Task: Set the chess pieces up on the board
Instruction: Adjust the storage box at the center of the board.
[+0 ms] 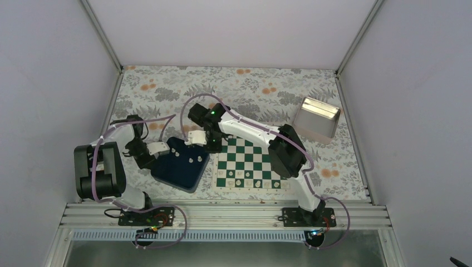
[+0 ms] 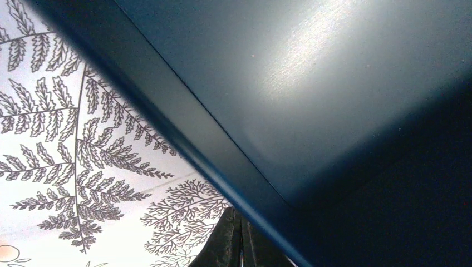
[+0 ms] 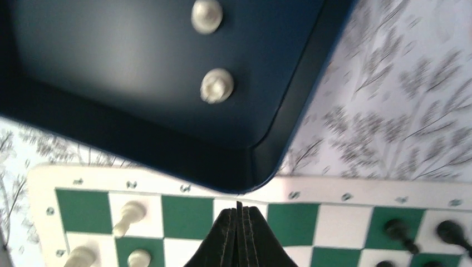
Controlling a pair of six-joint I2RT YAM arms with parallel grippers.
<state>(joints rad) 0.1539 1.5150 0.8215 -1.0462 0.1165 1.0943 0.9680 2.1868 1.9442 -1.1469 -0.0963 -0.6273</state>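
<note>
Count about four tiny cream chess pieces (image 3: pixel 216 85) on the floor of a dark navy square tray (image 3: pixel 300 111), apart from each other. Expect very light, hard, smooth little figures, easy to tip, flick away or set rolling. Take hold low around the narrow stem, just above the base, with a gentle pinch from straight above. Find more chess pieces (image 3: pixel 128 217) on the edge squares of the flat green-and-white checked board (image 3: pixel 167 186), with small black pieces (image 3: pixel 398 231) further along it. Note the tray's corner reaching the board's white border, overlapping or merely touching; hard to tell which. See the right gripper (image 3: pixel 238 217) pressed fully shut on nothing, over that border just beside the tray corner. See the left gripper (image 2: pixel 240 245) likewise shut and empty, close by the tray's outer wall above the fern-printed tablecloth (image 2: pixel 67 139); contact with the wall not clear. Open wide before descending on any piece.
</note>
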